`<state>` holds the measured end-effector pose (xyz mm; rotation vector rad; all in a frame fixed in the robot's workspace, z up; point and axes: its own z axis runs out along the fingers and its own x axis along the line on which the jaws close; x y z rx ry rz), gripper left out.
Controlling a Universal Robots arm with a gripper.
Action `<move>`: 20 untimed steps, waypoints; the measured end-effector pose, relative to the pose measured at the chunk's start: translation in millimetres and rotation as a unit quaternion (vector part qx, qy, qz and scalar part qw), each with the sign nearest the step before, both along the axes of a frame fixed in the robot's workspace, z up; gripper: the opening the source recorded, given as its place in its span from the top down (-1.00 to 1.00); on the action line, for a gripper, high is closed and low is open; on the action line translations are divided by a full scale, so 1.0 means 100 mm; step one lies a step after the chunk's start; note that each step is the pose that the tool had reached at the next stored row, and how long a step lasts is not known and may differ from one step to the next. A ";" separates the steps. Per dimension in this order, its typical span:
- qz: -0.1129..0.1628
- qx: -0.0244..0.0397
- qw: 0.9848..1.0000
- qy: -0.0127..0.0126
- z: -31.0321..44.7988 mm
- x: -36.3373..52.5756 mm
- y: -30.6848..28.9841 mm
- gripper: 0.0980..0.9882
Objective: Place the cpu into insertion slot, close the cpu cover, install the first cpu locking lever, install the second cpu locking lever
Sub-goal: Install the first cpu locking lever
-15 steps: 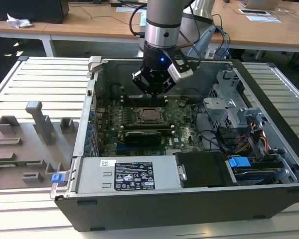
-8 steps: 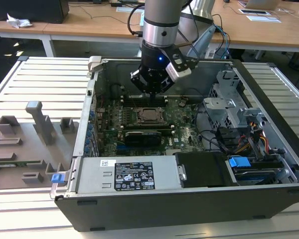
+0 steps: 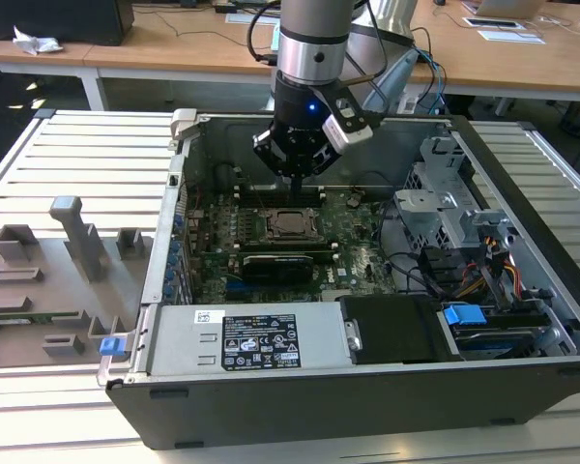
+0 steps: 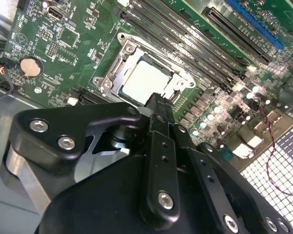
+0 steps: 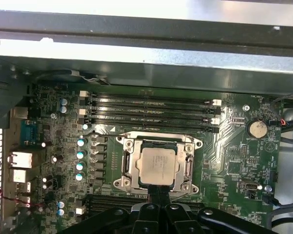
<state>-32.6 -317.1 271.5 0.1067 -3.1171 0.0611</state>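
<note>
A pale slatted table (image 3: 87, 159) carries an open computer case (image 3: 522, 184) lying on its side, with wooden desks (image 3: 164, 43) behind it. On the table at the exterior view's left lies a grey fixture tray (image 3: 29, 295) with upright grey blocks. The arm comes down into the case from above, and the gripper (image 3: 295, 178) hangs low over the green motherboard (image 3: 362, 261), its jaws drawn narrow, tips together and nothing visible between them. In both wrist views the gripper's tip (image 4: 157, 101) (image 5: 158, 191) stands just beside one edge of the socket and hides a little of that edge. Inside the case a silver power supply (image 3: 242, 338) fills the near side. A black box (image 3: 396, 329) and a blue tab (image 3: 463, 314) sit beside it, and a grey metal drive cage (image 3: 445, 208) stands at the exterior view's right. A long black card (image 3: 285, 263) lies just beside the socket. On the board, long black memory slots (image 5: 151, 109) run along one side of the socket, a row of capacitors (image 5: 80, 155) along another, and a coin battery (image 5: 257, 128) lies well apart. The cpu (image 5: 157, 165) sits flat in the insertion slot (image 5: 135, 168), its silver-grey top showing through the window of the cpu cover (image 5: 128, 146), which lies flat around it. Whether the locking levers are latched cannot be told.
</note>
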 end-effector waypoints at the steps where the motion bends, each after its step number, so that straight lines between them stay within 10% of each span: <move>1: 0.000 0.000 1.000 0.000 0.000 0.000 0.000 0.98; 20: 0.000 0.000 1.000 0.000 0.000 -0.376 0.000 0.98</move>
